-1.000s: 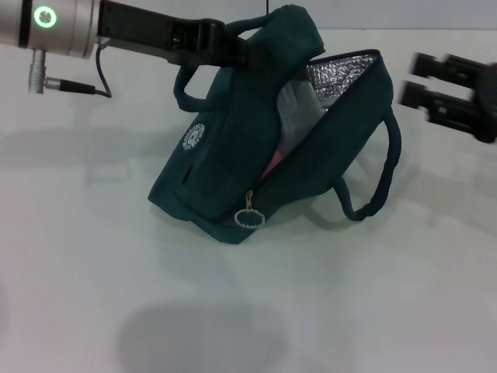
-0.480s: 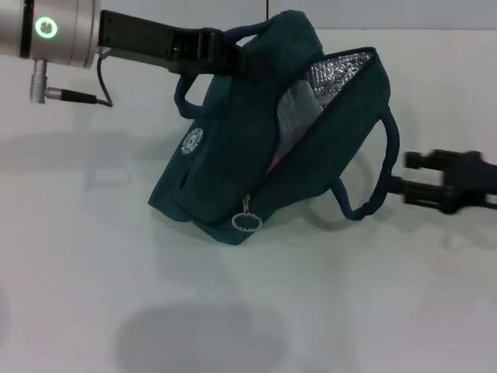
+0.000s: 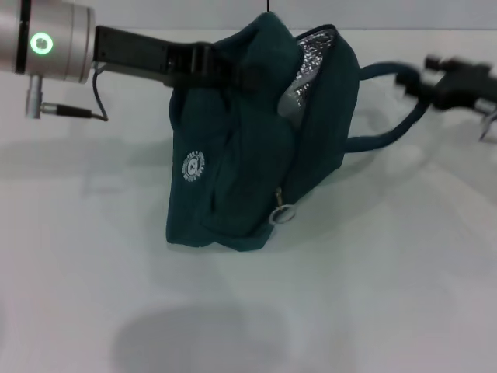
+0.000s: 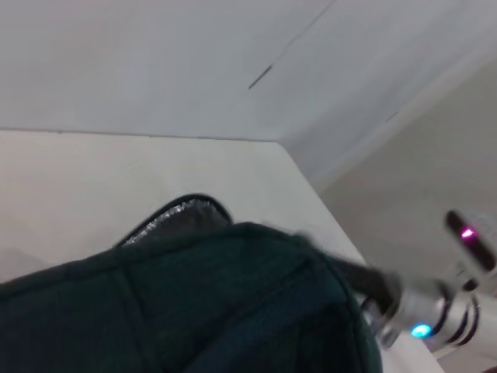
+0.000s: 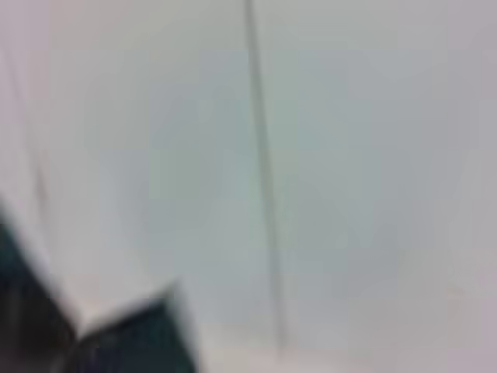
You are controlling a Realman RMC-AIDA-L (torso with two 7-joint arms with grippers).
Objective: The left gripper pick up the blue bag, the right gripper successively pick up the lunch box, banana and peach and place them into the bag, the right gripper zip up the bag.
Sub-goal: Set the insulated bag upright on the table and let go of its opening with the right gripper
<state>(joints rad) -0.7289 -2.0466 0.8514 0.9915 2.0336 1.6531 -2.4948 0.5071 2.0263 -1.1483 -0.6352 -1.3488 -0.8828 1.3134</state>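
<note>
White worktop (image 3: 373,295) all around, pale wall behind it, and the blue bag (image 3: 248,148) is sitting toward the far edge, roughly mid-width, propped up on its base. The left gripper (image 3: 208,64) is reaching in from the far left side and is clamped on the bag's top fabric near one handle, holding that side up so the mouth is gaping and the foil lining (image 3: 307,66) is showing. The right gripper (image 3: 435,81) is hanging by the far right edge, right at the end of the other loop handle (image 3: 388,116), which is stretching out toward it; it's too smeared to tell whether its fingers are closed on the strap or just next to it. The zipper pull (image 3: 283,214) is dangling low on the near side with the zip not yet closed, so zipping looks like the step in hand. To do it well, the right claw probably wants to drop to that ring, pinch it squarely, and run it along the seam while the left is keeping the fabric taut, otherwise the bag just drags.
</note>
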